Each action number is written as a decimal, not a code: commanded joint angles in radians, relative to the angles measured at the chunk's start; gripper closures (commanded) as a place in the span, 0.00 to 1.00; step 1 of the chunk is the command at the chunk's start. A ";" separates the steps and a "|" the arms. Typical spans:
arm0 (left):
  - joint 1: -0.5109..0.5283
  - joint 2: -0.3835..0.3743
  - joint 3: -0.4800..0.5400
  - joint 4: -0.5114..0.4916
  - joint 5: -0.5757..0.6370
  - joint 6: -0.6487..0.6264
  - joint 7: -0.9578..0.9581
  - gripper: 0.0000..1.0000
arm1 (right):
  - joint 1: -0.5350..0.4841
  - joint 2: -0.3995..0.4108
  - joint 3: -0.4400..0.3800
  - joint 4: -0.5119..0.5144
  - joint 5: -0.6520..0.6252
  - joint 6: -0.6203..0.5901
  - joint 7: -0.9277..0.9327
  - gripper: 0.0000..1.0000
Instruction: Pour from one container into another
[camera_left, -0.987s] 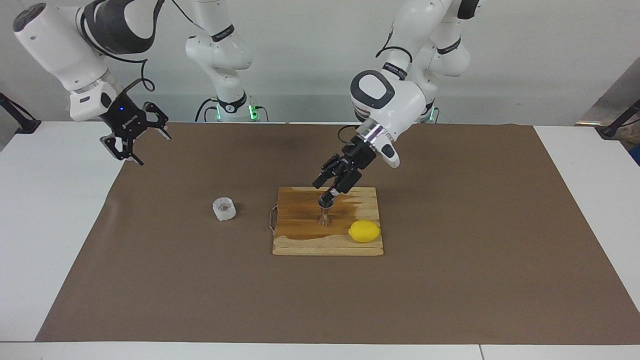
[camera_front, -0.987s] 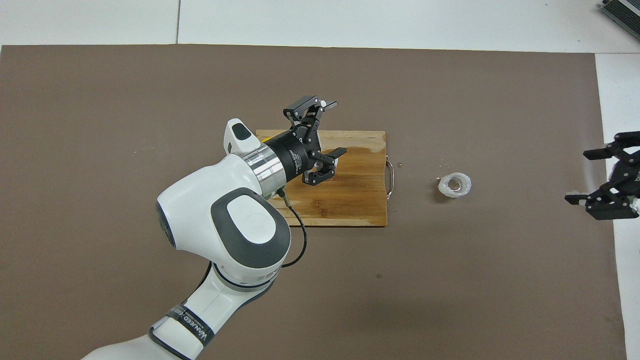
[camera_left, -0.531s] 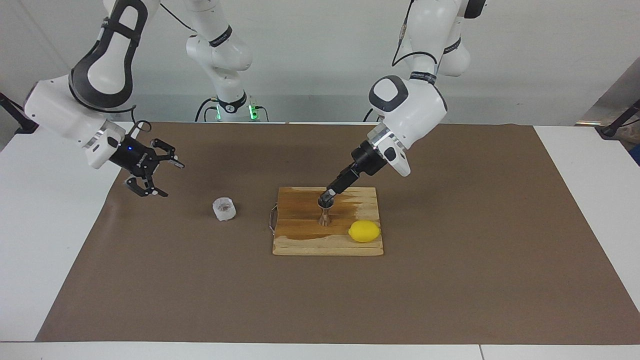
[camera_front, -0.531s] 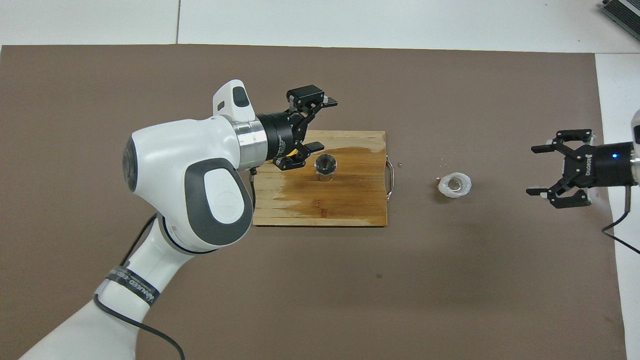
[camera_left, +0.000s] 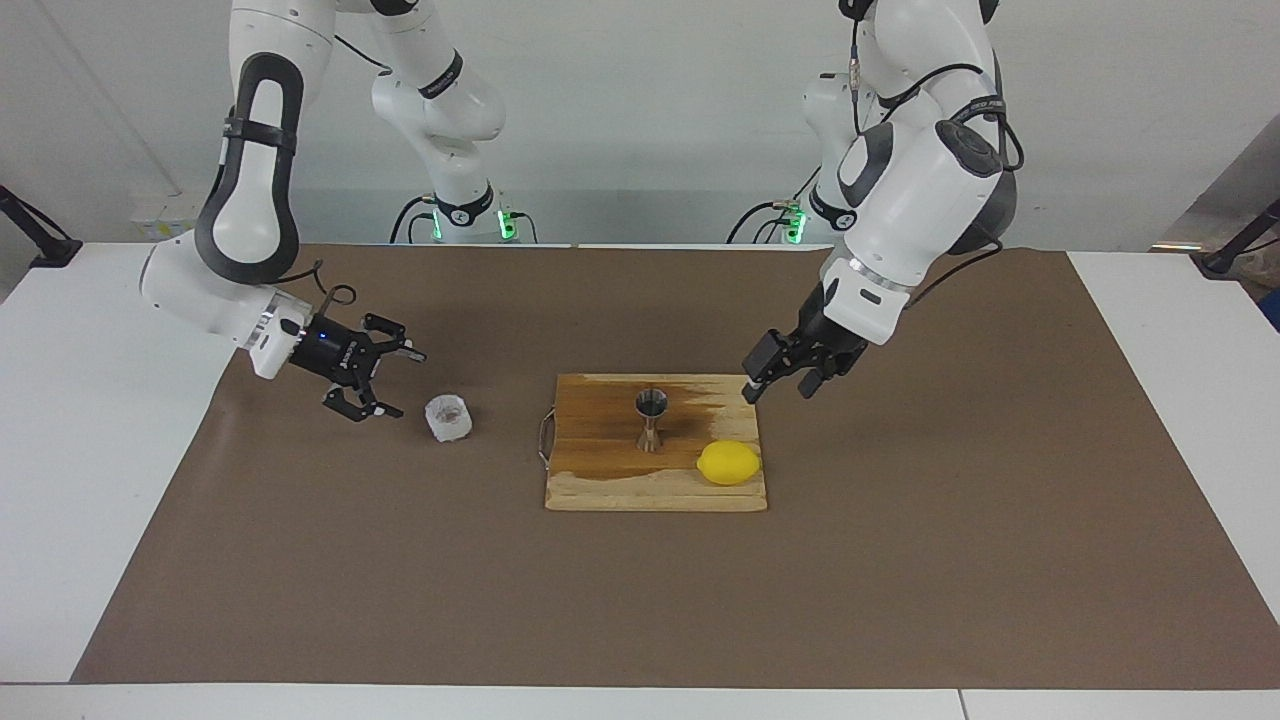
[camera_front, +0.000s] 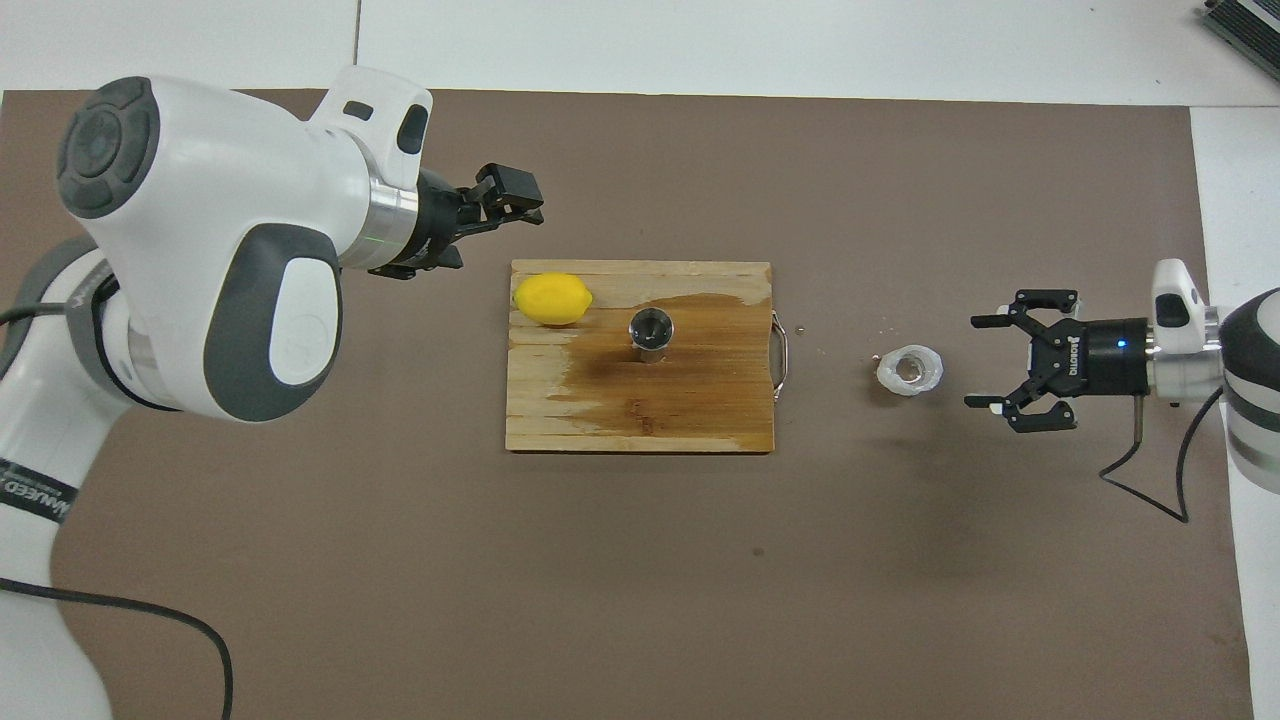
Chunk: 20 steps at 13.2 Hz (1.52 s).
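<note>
Two arms moved. Left gripper (camera_left: 772, 383) backed off jigger (camera_left: 651, 418), now over board (camera_left: 600, 480) corner, fingers spread, empty. Right gripper (camera_left: 385, 382) came low, fingers spread, at cup's (camera_left: 447, 417) 9 o'clock in facing view. Cup sits on surface beside board. Grab looks next.

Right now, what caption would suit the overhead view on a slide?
Right claw open beside the crinkled cup; steel jigger and lemon on the wooden board.
</note>
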 joint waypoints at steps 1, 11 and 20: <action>0.053 -0.095 0.002 -0.047 0.122 -0.144 0.109 0.00 | 0.000 0.083 0.002 -0.030 0.075 0.022 -0.159 0.00; 0.309 -0.272 0.002 -0.179 0.271 -0.298 0.497 0.00 | 0.039 0.142 0.013 -0.026 0.075 0.123 -0.282 0.00; 0.349 -0.261 0.003 -0.058 0.317 -0.428 0.586 0.00 | 0.100 0.150 0.013 -0.010 0.075 0.203 -0.356 0.75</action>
